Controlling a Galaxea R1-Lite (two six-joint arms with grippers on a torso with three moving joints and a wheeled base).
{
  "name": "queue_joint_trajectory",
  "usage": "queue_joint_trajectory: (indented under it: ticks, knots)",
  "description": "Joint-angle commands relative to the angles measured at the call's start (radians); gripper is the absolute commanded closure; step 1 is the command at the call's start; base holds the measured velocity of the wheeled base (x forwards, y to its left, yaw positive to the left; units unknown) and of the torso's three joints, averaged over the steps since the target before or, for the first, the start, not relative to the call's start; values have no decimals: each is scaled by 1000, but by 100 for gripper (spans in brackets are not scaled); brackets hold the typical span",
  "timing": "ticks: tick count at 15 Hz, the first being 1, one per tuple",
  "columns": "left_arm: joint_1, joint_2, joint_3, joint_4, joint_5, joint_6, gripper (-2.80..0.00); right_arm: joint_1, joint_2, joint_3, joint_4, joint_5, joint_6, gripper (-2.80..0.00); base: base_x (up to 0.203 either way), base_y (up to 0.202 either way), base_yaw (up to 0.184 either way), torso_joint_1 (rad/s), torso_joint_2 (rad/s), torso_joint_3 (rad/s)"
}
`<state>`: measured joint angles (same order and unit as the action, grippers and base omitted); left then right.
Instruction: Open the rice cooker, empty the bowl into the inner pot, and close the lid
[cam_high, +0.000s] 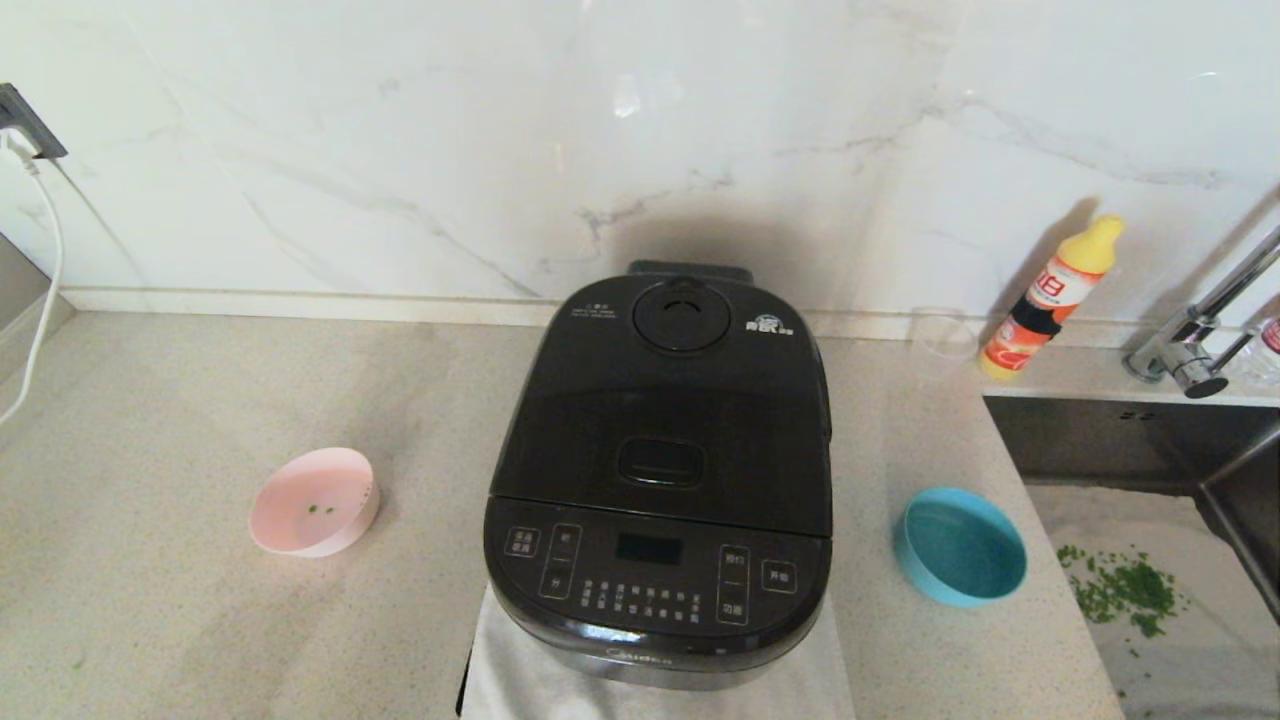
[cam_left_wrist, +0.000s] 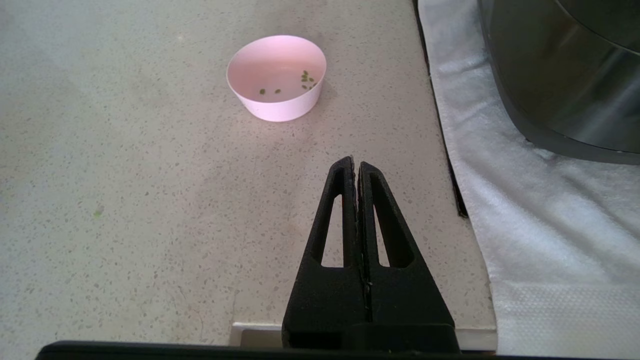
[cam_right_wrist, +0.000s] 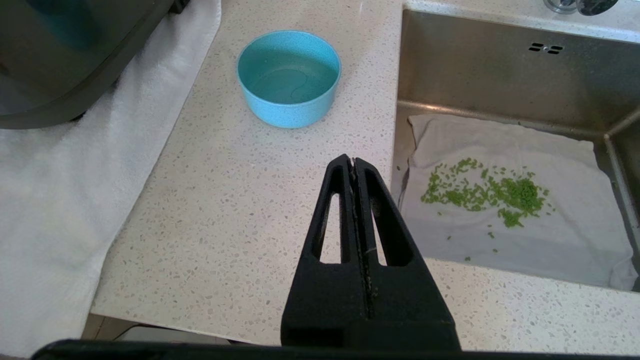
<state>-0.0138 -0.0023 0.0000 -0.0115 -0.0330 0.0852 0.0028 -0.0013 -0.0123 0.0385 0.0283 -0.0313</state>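
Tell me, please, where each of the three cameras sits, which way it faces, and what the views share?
Head view: high on the robot, facing forward and down on the closed rice cooker; no arm shows.
Left wrist view: behind the shut left gripper, facing the pink bowl.
Right wrist view: behind the shut right gripper, facing the blue bowl and sink.
Shared: the head view also holds both bowls.

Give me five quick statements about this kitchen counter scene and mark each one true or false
1. The rice cooker has its lid shut. True.
2. The pink bowl is full of rice. False: it holds only a few green bits.
3. The blue bowl holds clear liquid. True.
4. The left gripper grips the pink bowl. False: it is shut on nothing, short of the bowl.
5. The right gripper is open. False: it is shut.
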Motion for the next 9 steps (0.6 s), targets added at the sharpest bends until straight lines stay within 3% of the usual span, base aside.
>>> queue_joint_trajectory:
  ticks: [1,7,9]
  knots:
    - [0,1,8,-1,0,1,0,0,0,0,1,1,-1,0,0,0,0,0,0,0]
    - [0,1,8,-1,-1,1,0,0,0,2,0,1,-2,0,0,0,0,0,0,0]
    - [0,1,8,-1,-1,1,0,-1,0,2,-2,0,-54,0,0,0,0,0,0,0]
